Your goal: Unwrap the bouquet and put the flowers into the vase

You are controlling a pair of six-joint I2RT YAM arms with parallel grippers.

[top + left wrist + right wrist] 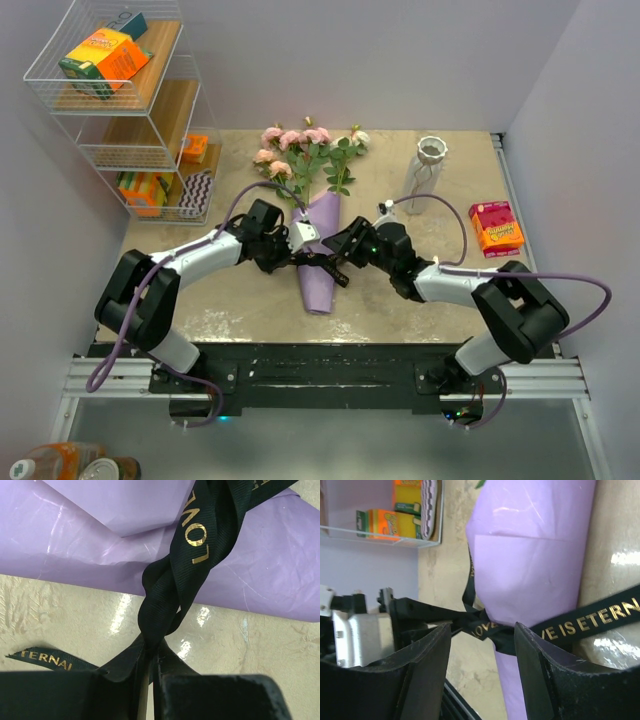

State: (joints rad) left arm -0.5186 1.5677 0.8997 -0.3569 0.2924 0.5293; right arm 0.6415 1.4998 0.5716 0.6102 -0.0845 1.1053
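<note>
The bouquet [325,215] lies flat in the middle of the table [250,312], with the tip of its lilac paper cone [320,290] pointing toward the near edge. The flowers [295,140] fan out toward the far edge, pink and cream heads over green leaves. A black ribbon [185,570] with gold lettering is tied around the cone. In the left wrist view a twisted strand of it runs off the paper and down into the left gripper [149,680], whose fingers are pinched closed on it just beside the cone's left side. A loose end of the ribbon lies flat on the table close by.

The right gripper [482,630] sits at the cone's right side, facing the left one. Its jaws stand apart with the ribbon's knot just beyond their tips, not clamped. Another length of ribbon runs on past its far finger across the paper.

The vase [427,172] stands upright near the far right of the table, well apart from the bouquet. A red-orange box [496,228] lies near the right edge. A wire shelf [130,110] at the far left holds boxes and sponges
</note>
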